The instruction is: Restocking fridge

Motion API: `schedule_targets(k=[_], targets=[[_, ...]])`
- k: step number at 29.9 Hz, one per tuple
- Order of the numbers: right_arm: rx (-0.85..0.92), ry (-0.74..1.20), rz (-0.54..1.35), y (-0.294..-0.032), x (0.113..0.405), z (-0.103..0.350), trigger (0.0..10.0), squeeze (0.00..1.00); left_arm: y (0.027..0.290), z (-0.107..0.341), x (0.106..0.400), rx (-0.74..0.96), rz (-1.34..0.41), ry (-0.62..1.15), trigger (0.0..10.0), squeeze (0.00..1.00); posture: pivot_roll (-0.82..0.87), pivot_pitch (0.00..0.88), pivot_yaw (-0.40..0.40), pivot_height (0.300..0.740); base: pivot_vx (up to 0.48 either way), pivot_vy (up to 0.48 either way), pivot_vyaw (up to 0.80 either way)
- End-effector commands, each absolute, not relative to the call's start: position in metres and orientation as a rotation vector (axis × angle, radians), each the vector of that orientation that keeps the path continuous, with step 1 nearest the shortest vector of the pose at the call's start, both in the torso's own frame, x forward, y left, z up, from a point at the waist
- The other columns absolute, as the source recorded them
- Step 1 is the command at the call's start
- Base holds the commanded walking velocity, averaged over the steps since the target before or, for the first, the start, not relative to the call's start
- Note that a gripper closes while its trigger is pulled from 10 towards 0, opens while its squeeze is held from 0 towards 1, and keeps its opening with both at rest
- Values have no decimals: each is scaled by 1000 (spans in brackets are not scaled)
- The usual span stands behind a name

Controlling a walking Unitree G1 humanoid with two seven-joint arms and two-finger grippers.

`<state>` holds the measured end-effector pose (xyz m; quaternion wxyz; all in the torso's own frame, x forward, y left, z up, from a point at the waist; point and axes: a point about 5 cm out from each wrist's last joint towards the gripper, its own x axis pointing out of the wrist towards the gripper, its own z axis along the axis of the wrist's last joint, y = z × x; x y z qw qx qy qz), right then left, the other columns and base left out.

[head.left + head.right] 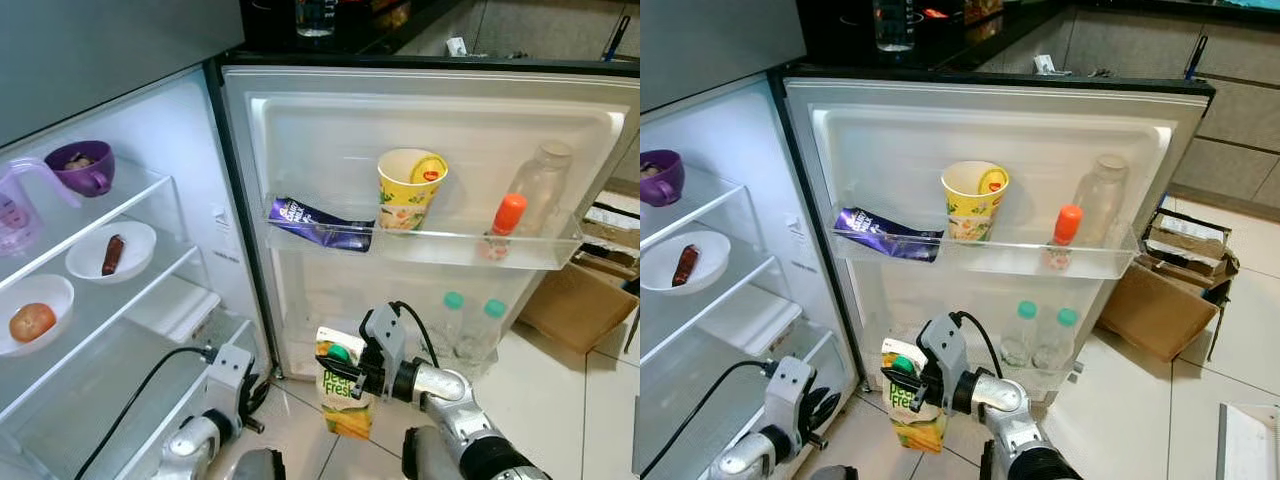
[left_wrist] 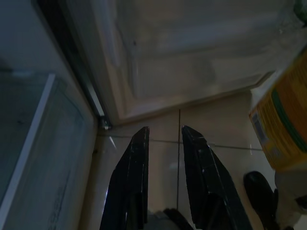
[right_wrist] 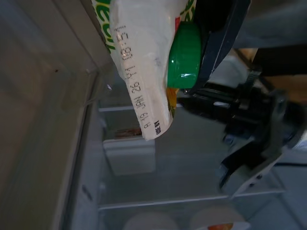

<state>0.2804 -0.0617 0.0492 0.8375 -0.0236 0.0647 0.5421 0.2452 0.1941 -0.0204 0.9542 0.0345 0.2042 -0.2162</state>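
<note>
Open white refrigerator (image 1: 160, 130), door (image 1: 330, 120) swung wide toward 3 o'clock, seen from above by the head camera. At 6 o'clock, low before the door, the right hand (image 1: 352, 372) clamped on the top of a green-capped white-and-yellow juice carton (image 1: 343, 395), held upright above the pale tiled floor (image 1: 560, 400), fingers pinching the carton near its cap. At 7 o'clock, the left hand (image 1: 256, 396) hanging beside the fridge's lower corner, black fingers (image 2: 132, 177) slightly parted and gripping nothing, pointing down at the tiles.

On the upper clear door shelf (image 1: 540, 255), from 9 to 3 o'clock: a purple foil snack packet (image 1: 320, 225) lying flat, a yellow printed paper cup (image 1: 408, 190) tilted, an orange-capped small bottle (image 1: 503, 225) and a clear plastic bottle (image 1: 540, 180) just behind it. Lower in the door, two teal-capped clear water bottles (image 1: 470, 325) side by side.

Inside the cabinet, on the glass shelves at 9 o'clock: a purple ceramic mug (image 1: 82, 166), a pale lilac plastic jug (image 1: 18, 205), a white bowl with a dark sausage (image 1: 111, 252), and a white bowl with a red-orange fruit (image 1: 32, 315).

At 3 o'clock on the floor, an open brown cardboard box (image 1: 575, 300).
</note>
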Motion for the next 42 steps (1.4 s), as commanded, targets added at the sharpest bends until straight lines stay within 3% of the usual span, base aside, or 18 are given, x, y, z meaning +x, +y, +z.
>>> schedule_targets(k=[1, 15, 28, 42], targets=[[-36, 121, 1174, -59, 279, 53, 10000, 0, 188, -22, 243, 75, -467, 411, 10000, 0, -51, 0, -30, 575, 0, 0, 0], [128, -4, 1290, -53, 284, 99, 10000, 0, 179, -19, 246, 72, -502, 377, 10000, 0, -51, 0, -29, 505, 0, 0, 0], [197, -83, 1365, -63, 283, 132, 10000, 0, 180, -20, 244, 80, -509, 373, 10000, 0, -51, 0, -32, 450, 0, 0, 0], [237, -225, 1175, -81, 314, 187, 10000, 0, 185, -14, 247, 83, -501, 334, 10000, 0, -50, 18, -37, 395, 0, 0, 0]])
